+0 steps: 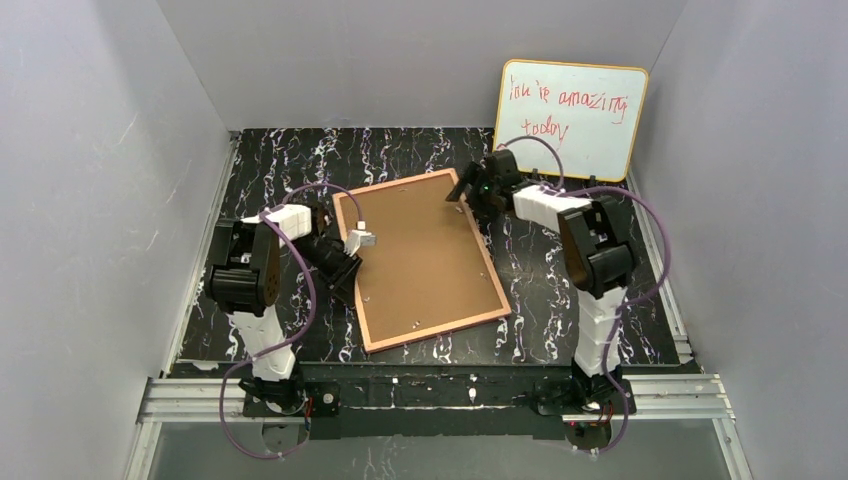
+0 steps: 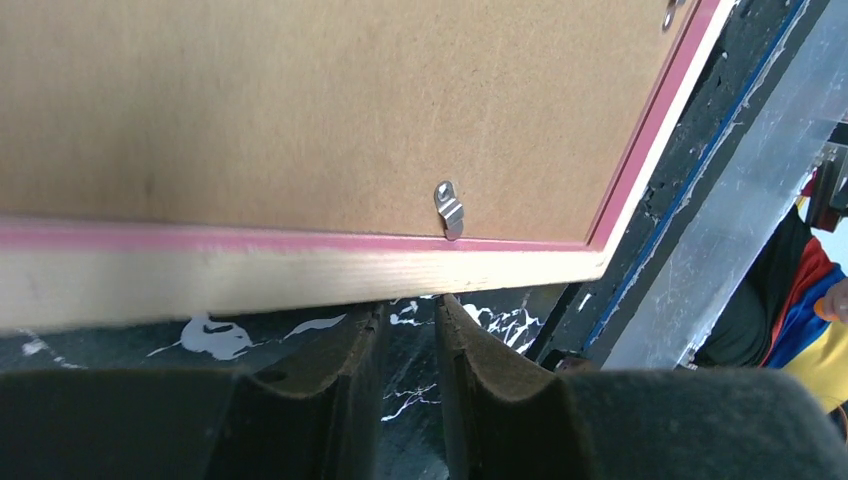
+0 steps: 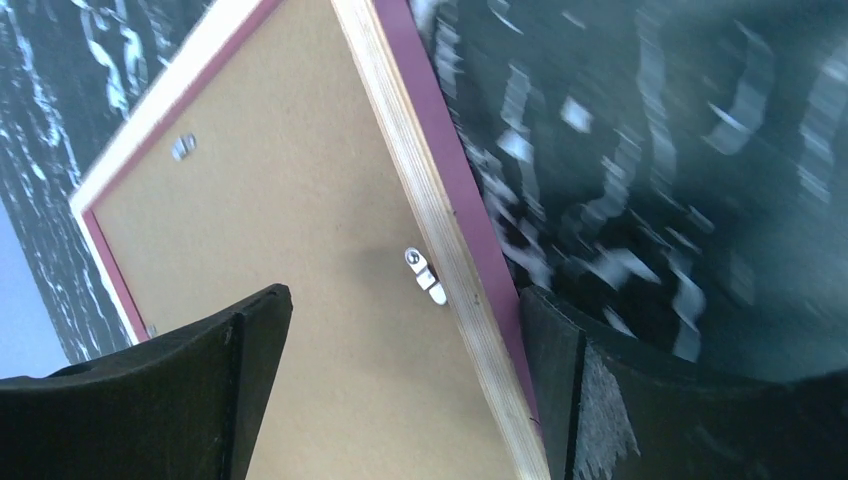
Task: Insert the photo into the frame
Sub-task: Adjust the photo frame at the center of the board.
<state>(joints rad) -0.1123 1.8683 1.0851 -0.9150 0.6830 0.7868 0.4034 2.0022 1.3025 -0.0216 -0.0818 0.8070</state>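
Now | frame (image 1: 438,330) face-down, backing (image 1: 425,255) in | left fingers (image 2: 470,360) barely apart | right fingers (image 3: 200,400) wide, empty

The frame (image 1: 425,262) shows a brown back, a pink border and a pale wood edge. The table (image 1: 290,150) is black with white marbled streaks. The whiteboard (image 1: 600,140) is white, yellow-edged, with red writing.

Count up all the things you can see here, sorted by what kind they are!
Pink picture frame, back side up: 1
Whiteboard with red writing: 1
Robot grippers: 2, the left gripper and the right gripper
Total: 4
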